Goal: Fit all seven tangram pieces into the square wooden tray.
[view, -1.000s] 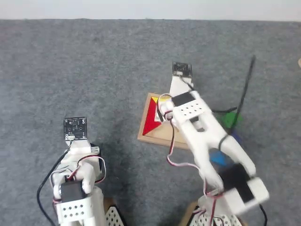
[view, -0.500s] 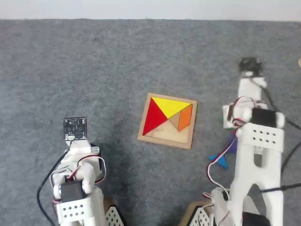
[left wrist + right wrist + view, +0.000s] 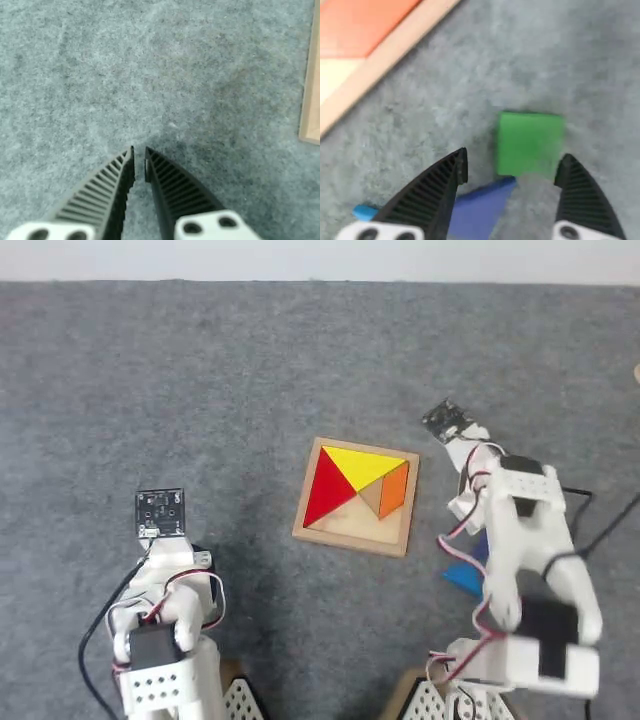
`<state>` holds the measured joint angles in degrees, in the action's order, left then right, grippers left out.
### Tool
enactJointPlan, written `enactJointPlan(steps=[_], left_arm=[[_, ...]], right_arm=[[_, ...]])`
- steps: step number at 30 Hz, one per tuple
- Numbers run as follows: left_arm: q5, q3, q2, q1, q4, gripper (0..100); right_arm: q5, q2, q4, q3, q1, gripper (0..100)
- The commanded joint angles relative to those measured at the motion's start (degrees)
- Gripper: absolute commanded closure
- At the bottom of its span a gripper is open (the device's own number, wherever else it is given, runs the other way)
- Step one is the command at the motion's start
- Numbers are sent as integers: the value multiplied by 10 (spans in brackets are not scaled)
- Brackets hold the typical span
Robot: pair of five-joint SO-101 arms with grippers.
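Observation:
The square wooden tray (image 3: 346,525) lies mid-table and holds a red triangle (image 3: 324,492), a yellow triangle (image 3: 362,464), an orange piece (image 3: 396,488) and a small tan piece (image 3: 372,500). My right arm (image 3: 520,530) stands just right of the tray. Its gripper (image 3: 515,160) is open, fingers straddling a green square (image 3: 530,142) on the carpet without touching it. A dark blue piece (image 3: 477,210) and a light blue piece (image 3: 364,211) lie beside the square. My left gripper (image 3: 139,151) is shut on nothing, low over bare carpet.
Grey carpet covers the table. The left arm (image 3: 165,590) sits at the near left, well away from the tray, whose edge (image 3: 312,100) shows at the side of its wrist view. A light blue piece (image 3: 464,578) lies by the right arm's base.
The right arm left the tray, swung far right, then came back toward the tray's right side, over the green square. The left arm has stayed still.

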<state>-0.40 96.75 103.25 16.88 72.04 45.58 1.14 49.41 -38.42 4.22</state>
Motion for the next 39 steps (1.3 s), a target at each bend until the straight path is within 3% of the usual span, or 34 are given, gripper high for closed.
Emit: enactJointPlan(steps=[1,5,11,19,24,29,33,36,39], left_arm=[[-3,-3,10,-4,2,964],[-3,-3,10,-4,2,964],[-3,-3,10,-4,2,964],[-3,-3,10,-4,2,964],[-3,-3,10,-4,2,964],[-3,-3,10,-4,2,964],[-3,-3,10,-4,2,964],[-3,-3,10,-4,2,964],[-3,-3,10,-4,2,964]], right_arm=[[11,-49,-12,49,7,706],[-5,-88,9,94,15,757],[-61,-94,69,154,12,997],[-160,-86,213,291,-7,991],[-245,-9,263,327,-104,991],[-326,55,269,293,-291,991],[-264,39,268,270,-407,991],[-173,7,271,266,-433,991],[-151,-30,268,270,-434,991]])
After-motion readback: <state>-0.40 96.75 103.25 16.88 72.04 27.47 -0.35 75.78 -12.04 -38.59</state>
